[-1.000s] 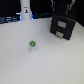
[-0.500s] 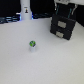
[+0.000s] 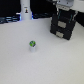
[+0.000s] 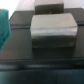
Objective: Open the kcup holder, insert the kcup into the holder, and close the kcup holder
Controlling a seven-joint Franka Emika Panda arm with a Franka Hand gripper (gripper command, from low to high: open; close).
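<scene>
The kcup holder (image 3: 62, 25), a black boxy block with two stacked fronts, stands at the back on the exterior view's right. My gripper (image 3: 65, 7) hangs right above its top; the blur hides how the jaws stand. The kcup (image 3: 33, 45), a tiny white cup with a green top, stands upright on the white table, well away from the holder towards the exterior view's left. The wrist view is filled by the holder's black surface (image 4: 20, 52) with a grey boxy part (image 4: 53, 30) on it. One finger shows there.
A tall white bottle-like object (image 3: 24, 11) stands at the back on the exterior view's left. A teal finger (image 4: 4, 27) shows at the wrist picture's edge. The white table (image 3: 45, 65) stretches to the front.
</scene>
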